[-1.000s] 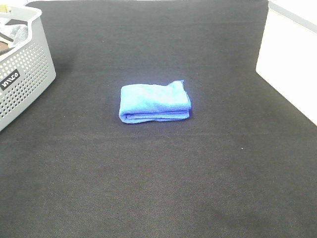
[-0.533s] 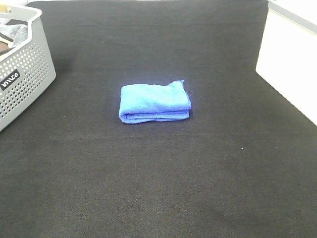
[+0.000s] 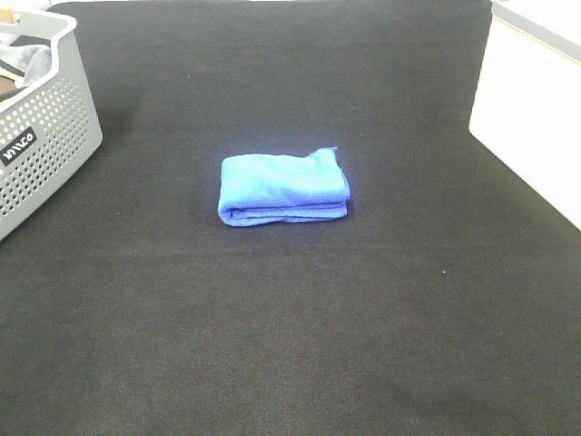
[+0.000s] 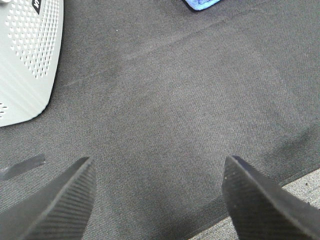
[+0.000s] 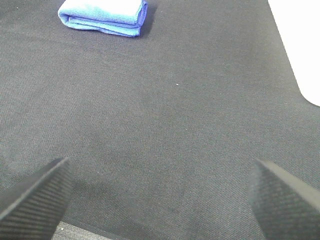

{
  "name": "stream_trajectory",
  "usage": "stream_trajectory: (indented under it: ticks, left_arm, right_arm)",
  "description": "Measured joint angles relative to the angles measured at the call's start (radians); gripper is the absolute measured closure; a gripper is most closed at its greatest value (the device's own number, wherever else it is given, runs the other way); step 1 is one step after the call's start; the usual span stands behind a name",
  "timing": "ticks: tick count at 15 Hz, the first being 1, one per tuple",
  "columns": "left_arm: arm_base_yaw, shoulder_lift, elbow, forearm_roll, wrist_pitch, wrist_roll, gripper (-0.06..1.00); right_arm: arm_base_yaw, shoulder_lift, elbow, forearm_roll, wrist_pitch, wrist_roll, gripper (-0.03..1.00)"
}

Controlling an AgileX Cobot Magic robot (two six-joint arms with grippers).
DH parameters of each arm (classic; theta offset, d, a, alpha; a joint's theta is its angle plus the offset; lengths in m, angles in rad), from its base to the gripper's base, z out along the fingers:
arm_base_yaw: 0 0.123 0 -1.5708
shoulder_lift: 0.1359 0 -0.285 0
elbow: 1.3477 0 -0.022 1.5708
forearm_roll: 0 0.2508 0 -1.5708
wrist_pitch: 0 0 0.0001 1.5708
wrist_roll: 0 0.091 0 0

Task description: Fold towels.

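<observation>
the blue towel (image 3: pixel 283 188) lies folded into a compact rectangle on the black cloth-covered table (image 3: pixel 300 327), its layered edges showing along the side nearest the camera in the high view. nothing touches it.

the left end effector (image 4: pixel 159 200) stands open, its two dark ribbed fingers (image 4: pixel 65 200) spread wide with only bare table cloth between them. the towel sits well ahead of it and off to its right, only a corner of blue showing in the left wrist view (image 4: pixel 201 4). the perforated grey basket (image 4: pixel 27 55) lies ahead of this end effector to its left, resting on the table, with a dark label on its wall in the high view (image 3: pixel 18 145).

the right end effector (image 5: pixel 160 192) is also open, fingers (image 5: pixel 287 197) set far apart and holding nothing. the towel (image 5: pixel 102 15) lies well ahead of it and to its left. a white surface (image 5: pixel 300 35) borders the table ahead and to the right of this end effector.
</observation>
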Motion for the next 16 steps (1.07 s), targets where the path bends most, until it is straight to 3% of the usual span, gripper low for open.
stream_trajectory:
  ticks: [2, 4, 6, 10, 16]
  left_arm:
    - [0.049, 0.000, 0.000, -0.001, 0.000, 0.000, 0.26]
    - [0.152, -0.006, 0.000, -0.001, -0.001, 0.000, 0.26]
    - [0.228, -0.074, 0.000, -0.001, -0.003, 0.000, 0.26]
    - [0.245, -0.225, 0.000, 0.000, -0.002, 0.000, 0.26]
    - [0.245, -0.226, 0.000, 0.000, -0.003, 0.000, 0.26]
  right_arm:
    - [0.000, 0.000, 0.000, 0.001, 0.000, 0.000, 0.07]
    - [0.000, 0.000, 0.000, 0.004, 0.000, 0.000, 0.07]
    - [-0.055, 0.000, 0.000, 0.013, 0.000, -0.001, 0.07]
    - [-0.189, -0.010, 0.000, 0.017, -0.001, -0.001, 0.07]
    - [-0.193, -0.117, 0.002, 0.024, -0.001, -0.001, 0.07]
